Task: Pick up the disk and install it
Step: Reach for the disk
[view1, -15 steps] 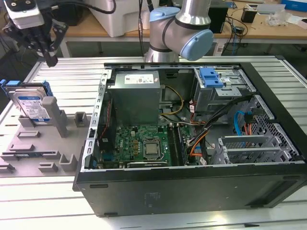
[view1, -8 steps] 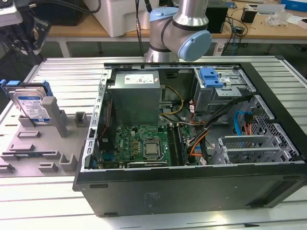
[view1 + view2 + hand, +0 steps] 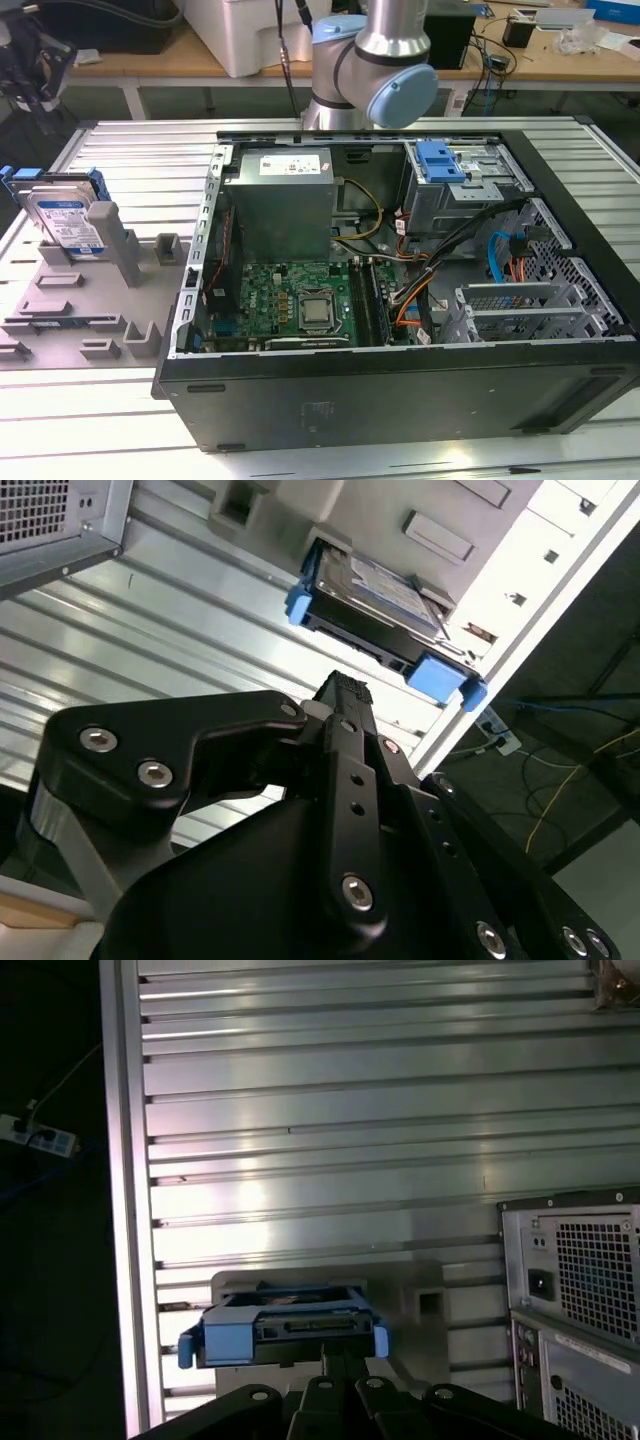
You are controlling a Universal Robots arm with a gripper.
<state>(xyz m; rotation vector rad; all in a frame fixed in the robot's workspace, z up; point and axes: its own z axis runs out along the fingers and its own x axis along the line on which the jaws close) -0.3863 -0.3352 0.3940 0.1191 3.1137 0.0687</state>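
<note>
Disk [image 3: 62,215]: upright in its stand [image 3: 115,245], untouched.
Gripper [image 3: 343,687]: looks clenched, empty, with the disk ahead of it.
Risk: a skewed grip could jam the disk in its stand.

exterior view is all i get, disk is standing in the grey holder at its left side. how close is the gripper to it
Observer: In the second wrist view the gripper points toward the disk but is apart from it. A strip of the slatted table shows between them.
Operator: which edge of the disk faces it
Observer: In the first wrist view the connector edge faces the gripper, with a blue carrier tab at each end. The disk sits in the grey holder.
</note>
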